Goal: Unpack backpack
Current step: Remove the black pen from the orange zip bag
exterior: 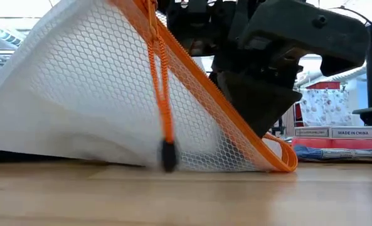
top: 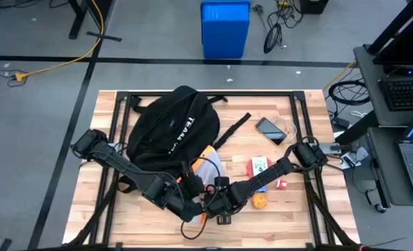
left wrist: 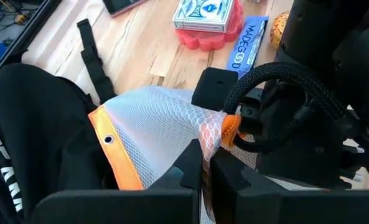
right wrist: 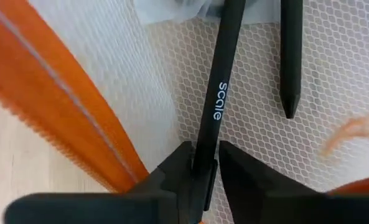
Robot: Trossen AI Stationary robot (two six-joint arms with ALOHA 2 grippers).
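Backpack (top: 171,129) black, soft, slumped, white lettering, straps trailing.

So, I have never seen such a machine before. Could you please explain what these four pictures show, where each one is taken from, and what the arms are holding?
It is a robot with two dark arms working at a wooden table. Each arm ends in a two-finger gripper.

One picture looks straight down on the table. One sits at table height. The other two come from small cameras on each arm's wrist.

On the table lies a black backpack. To its right are a phone, a box of playing cards and a small orange ball.

Both grippers meet near the front edge at a white mesh pouch with orange trim, which lies at the backpack's opening. The left gripper pinches the mesh. The right gripper is shut on a black pen marked "scale", which lies on the mesh next to a second dark pen or pencil.
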